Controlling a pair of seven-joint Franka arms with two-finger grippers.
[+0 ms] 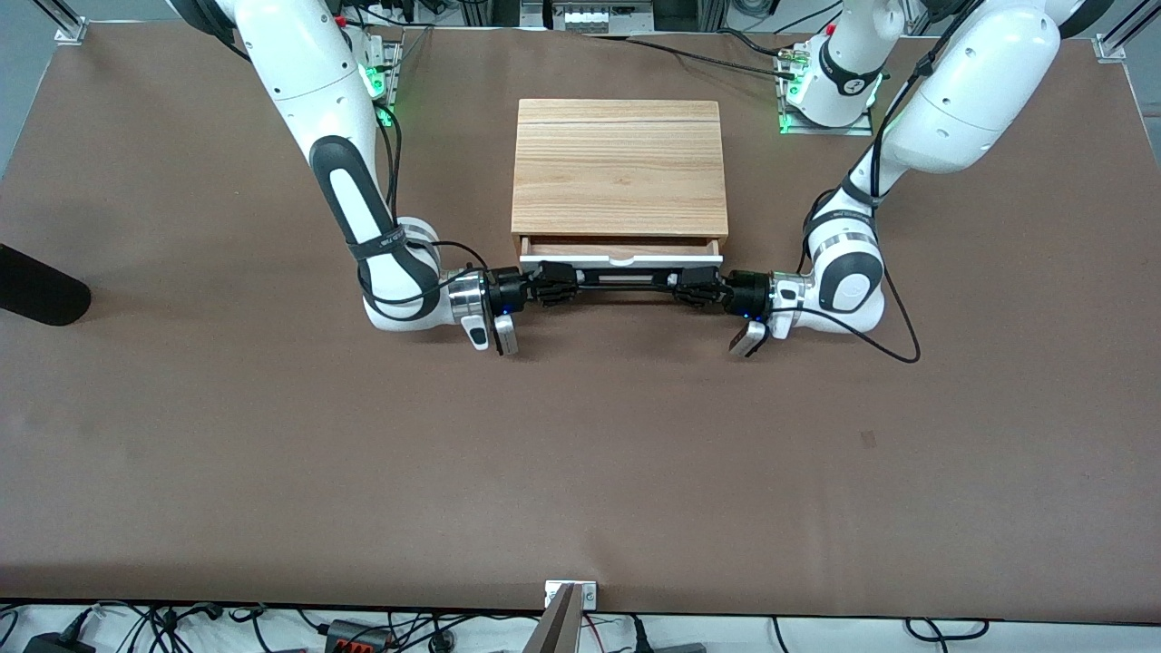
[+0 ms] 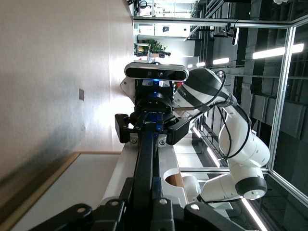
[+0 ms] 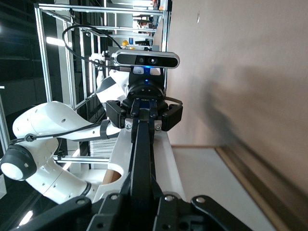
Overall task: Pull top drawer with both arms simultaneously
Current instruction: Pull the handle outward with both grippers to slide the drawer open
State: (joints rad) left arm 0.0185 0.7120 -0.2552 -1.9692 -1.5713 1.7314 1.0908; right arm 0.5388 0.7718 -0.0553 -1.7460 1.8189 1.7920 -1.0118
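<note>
Front view first: the fingers of the left gripper (image 1: 694,292) are closed on the black bar handle (image 1: 626,281) at the end toward the left arm's side of the table (image 1: 181,435), and the fingers of the right gripper (image 1: 555,284) are closed on the handle's other end. In each wrist view the handle is seen running straight from one clamp to the other, held between the pads. The top drawer (image 1: 622,254) is slid out a little from the cabinet (image 1: 619,168), so that a strip of reddish-brown wood inside is exposed under the light wood top. The cabinet sits mid-table, between the two arms. The drawer's long axis lies across the table from one arm's end to the other, and its white front faces the front camera, which is judged to be the pulling direction. Uneven pulling is the main risk: one arm leading would skew the drawer and jam it in its runners. The cabinet, apparently unanchored, could also be dragged along.
</note>
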